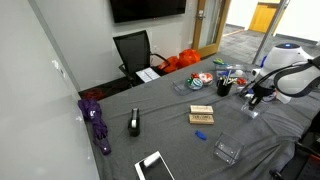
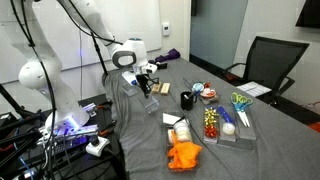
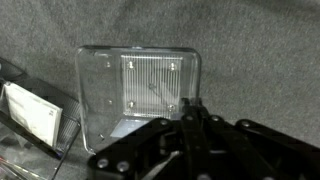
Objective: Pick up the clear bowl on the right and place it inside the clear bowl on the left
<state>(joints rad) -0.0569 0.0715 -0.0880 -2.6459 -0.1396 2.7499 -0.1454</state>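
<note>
While the black gripper (image 3: 190, 114) is pressing its fingers together at the near rim of the clear square plastic bowl (image 3: 140, 85), whether they truly hold that bowl up above grey cloth (image 3: 262, 48) is unclear; print on a white card (image 3: 30, 112) is showing too blurred to read.

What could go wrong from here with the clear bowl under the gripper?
1. The gripper is shut at the near rim of the clear bowl; whether it truly pinches the thin wall is unclear, so the bowl may slip or tilt when carried.
2. A container with a white card lies close beside it; a swinging bowl could knock it.
</note>
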